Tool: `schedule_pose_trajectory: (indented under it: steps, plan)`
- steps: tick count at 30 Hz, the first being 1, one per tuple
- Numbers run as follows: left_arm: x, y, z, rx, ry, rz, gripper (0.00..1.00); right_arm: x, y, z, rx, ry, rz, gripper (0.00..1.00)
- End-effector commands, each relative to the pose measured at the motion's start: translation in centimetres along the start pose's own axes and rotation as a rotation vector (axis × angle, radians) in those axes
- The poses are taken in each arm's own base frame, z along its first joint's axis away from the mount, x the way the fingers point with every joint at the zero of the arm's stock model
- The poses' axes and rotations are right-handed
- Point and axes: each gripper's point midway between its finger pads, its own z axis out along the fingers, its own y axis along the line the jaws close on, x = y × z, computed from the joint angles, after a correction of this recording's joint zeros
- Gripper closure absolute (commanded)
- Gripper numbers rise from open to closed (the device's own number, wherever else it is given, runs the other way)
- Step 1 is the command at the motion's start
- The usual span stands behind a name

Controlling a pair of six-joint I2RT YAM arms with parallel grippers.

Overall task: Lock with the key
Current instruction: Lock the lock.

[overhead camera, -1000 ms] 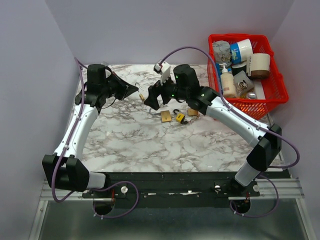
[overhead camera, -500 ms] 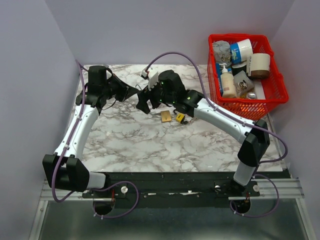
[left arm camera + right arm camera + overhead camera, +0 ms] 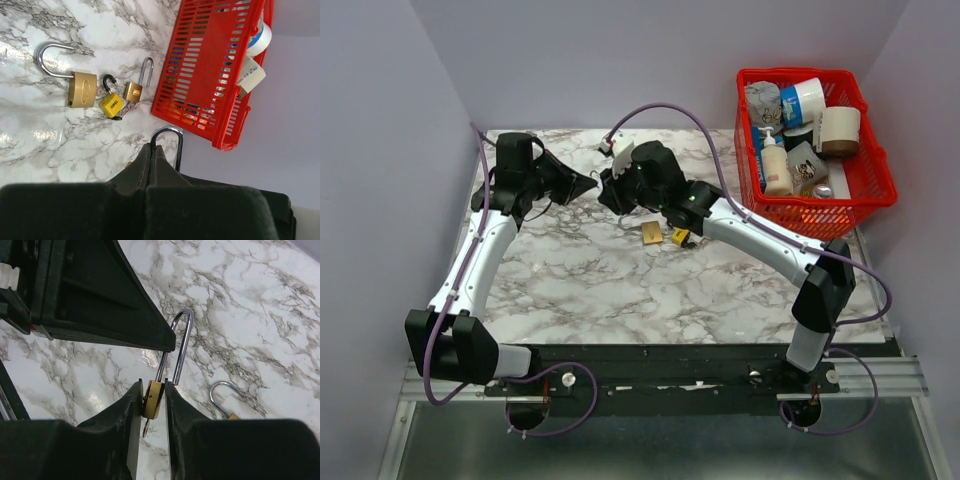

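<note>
padlock [image 3: 153, 399]: small, brass, held by the left arm over the rear middle of the marble surface [image 3: 590, 280], shackle [image 3: 181, 340] pointing up | right fingers [image 3: 131, 405]: closing on the brass body | left fingers [image 3: 145, 170]: pressed together, tips pinching one shackle leg | three other padlocks [image 3: 82, 89]: lying on the surface beside the red basket [image 3: 210, 75]

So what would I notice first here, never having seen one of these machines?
Probably the left end effector and right end effector nose to nose over the back of the marble table, the left pinching one small brass padlock as the right closes on it. Next comes the bright red basket crammed with odds and ends at the back right, and three spare padlocks lying loose on the marble near it.
</note>
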Motion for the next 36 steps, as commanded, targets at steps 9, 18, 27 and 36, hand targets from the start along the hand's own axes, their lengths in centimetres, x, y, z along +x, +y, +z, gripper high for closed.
schedule_pose_trajectory:
  steps: [9,18,27,36]
  plan:
    - [0.1,-0.9,-0.9,0.030,0.003,-0.030,1.00,0.5,0.6,0.8,0.019,-0.007,-0.042,0.45]
    - [-0.6,-1.3,-1.2,0.045,-0.011,-0.035,1.00,2.6,0.3,0.9,0.031,0.048,-0.041,0.49]
    - [-0.5,-1.0,-1.1,0.041,-0.007,-0.042,1.00,1.7,0.1,1.0,0.045,0.024,-0.042,0.57]
    - [-0.1,-0.3,-0.9,0.027,0.003,-0.052,1.00,1.1,0.0,1.5,0.047,0.014,-0.041,0.75]
